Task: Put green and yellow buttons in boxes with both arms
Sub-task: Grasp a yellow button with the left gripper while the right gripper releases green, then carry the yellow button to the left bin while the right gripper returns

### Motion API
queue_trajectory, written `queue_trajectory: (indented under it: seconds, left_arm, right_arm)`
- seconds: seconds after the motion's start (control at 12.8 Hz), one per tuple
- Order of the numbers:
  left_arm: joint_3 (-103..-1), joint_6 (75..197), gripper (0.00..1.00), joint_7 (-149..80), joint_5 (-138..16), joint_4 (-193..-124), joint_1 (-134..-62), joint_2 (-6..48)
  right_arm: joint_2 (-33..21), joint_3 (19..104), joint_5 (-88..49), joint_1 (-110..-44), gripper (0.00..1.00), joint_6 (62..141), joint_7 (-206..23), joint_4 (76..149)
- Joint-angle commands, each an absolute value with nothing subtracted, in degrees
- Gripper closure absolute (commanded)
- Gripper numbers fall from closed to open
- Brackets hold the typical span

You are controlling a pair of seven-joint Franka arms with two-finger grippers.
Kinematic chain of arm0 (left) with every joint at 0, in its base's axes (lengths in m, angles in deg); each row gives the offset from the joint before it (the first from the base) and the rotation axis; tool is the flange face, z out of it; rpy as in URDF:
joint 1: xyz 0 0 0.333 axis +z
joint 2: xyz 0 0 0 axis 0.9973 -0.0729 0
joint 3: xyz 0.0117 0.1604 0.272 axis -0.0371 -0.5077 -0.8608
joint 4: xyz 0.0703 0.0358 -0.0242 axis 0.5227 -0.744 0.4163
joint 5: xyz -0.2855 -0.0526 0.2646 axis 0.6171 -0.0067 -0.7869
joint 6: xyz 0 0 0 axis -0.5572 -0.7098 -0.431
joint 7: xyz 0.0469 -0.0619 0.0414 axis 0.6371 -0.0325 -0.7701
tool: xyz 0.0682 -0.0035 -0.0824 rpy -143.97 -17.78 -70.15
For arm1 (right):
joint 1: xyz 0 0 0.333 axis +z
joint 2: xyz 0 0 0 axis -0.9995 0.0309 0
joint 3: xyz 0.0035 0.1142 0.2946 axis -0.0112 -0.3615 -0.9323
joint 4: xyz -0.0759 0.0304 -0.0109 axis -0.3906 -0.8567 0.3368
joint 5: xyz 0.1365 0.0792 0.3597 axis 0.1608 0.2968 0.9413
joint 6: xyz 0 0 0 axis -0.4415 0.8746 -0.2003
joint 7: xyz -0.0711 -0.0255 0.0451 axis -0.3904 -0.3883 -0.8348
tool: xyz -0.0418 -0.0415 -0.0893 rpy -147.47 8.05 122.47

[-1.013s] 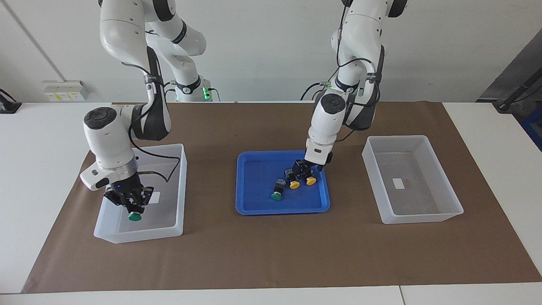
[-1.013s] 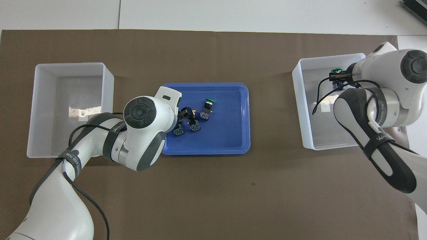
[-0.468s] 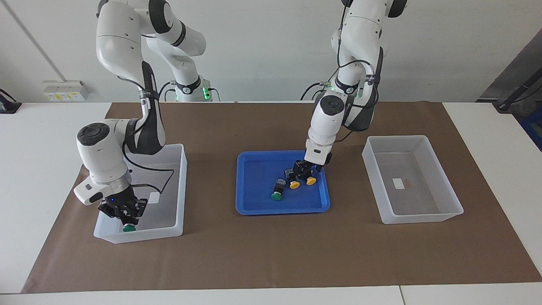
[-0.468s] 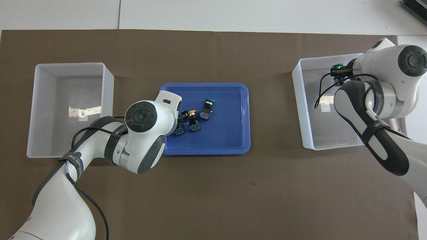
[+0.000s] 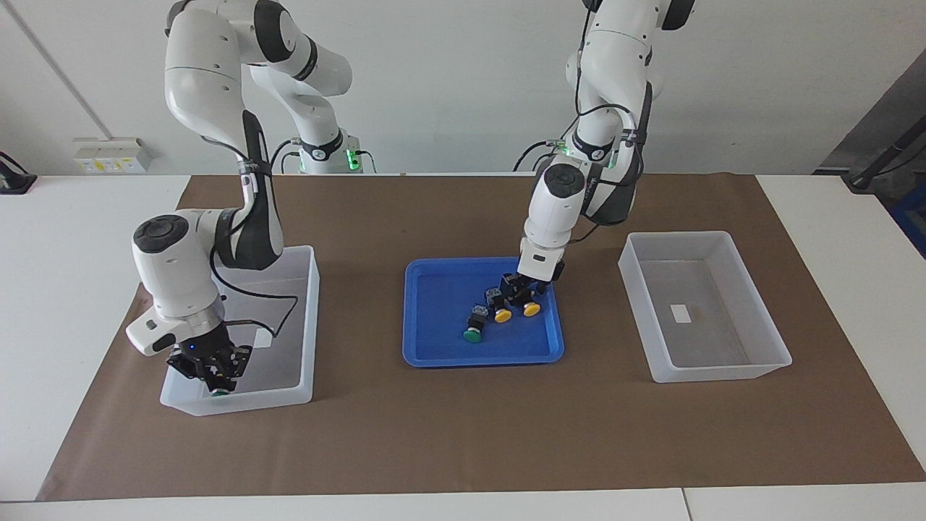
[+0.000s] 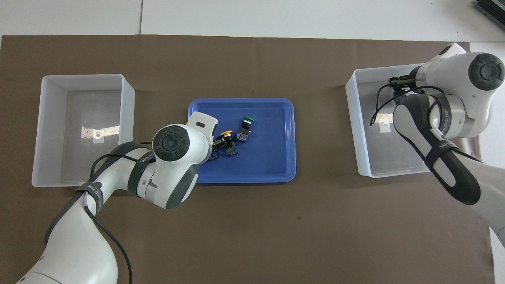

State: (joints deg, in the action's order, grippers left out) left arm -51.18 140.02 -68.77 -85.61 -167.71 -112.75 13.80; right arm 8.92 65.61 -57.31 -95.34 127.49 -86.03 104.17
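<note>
In the blue tray (image 5: pixel 434 354) lie one green button (image 5: pixel 472 334) and two yellow buttons (image 5: pixel 503 315). My left gripper (image 5: pixel 519 289) is down in the tray at the body of the yellow button (image 5: pixel 532 310) nearest the left arm's end. In the overhead view the left gripper (image 6: pixel 216 142) sits beside one yellow cap (image 6: pixel 226 134). My right gripper (image 5: pixel 211 370) is low inside the box (image 5: pixel 307 318) at the right arm's end. A green button (image 5: pixel 219 391) shows just under it, by the box wall farthest from the robots.
A second box (image 5: pixel 723 369) stands at the left arm's end of the table and holds only a small white label. Brown paper covers the table under the tray and both boxes. The right arm's cable hangs over its box.
My right gripper has sunk deeper into its box with the green button, toward the wall farthest from the robots. My left gripper has stayed at the yellow button in the tray.
</note>
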Motion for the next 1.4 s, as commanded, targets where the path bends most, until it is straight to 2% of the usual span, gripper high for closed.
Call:
queue_trajectory:
  seconds: [0.0,0.08,0.23,0.47,0.7,0.86,1.09,1.32]
  left_arm:
    - [-52.1,141.1,0.78,-70.1,-87.0,-168.3,-113.9,13.9]
    - [-52.1,140.7,1.0,-69.8,-87.5,-168.0,-113.9,13.9]
    - [-52.1,138.5,1.0,-69.6,-88.0,-167.3,-113.8,14.7]
    - [-52.1,127.9,1.0,-68.8,-88.0,-163.7,-112.9,20.6]
    - [-52.1,118.2,1.0,-65.6,-87.5,-158.9,-108.6,24.8]
    - [-52.0,112.4,1.0,-61.2,-86.7,-155.4,-104.5,25.4]
    - [-52.3,108.8,1.0,-47.3,-84.5,-155.5,-96.0,28.2]
    - [-52.4,110.6,1.0,-32.1,-84.4,-158.0,-86.9,28.9]
  right_arm:
    - [8.6,65.1,-56.1,-95.3,0.0,127.3,-86.6,103.3]
    - [7.2,65.1,-56.1,-95.2,0.0,126.2,-86.6,103.3]
    - [4.0,65.0,-56.1,-95.0,0.0,122.0,-85.9,103.6]
    - [-1.8,64.5,-56.0,-93.5,0.0,113.9,-83.0,103.8]
    - [-5.8,62.2,-56.0,-92.9,0.0,107.6,-78.0,103.7]
    - [-6.3,61.7,-56.0,-91.1,0.0,105.8,-73.3,104.4]
    - [-5.6,61.3,-56.1,-85.8,0.0,106.5,-61.7,104.4]
    - [-3.1,61.3,-56.6,-81.1,0.0,108.9,-51.9,103.0]
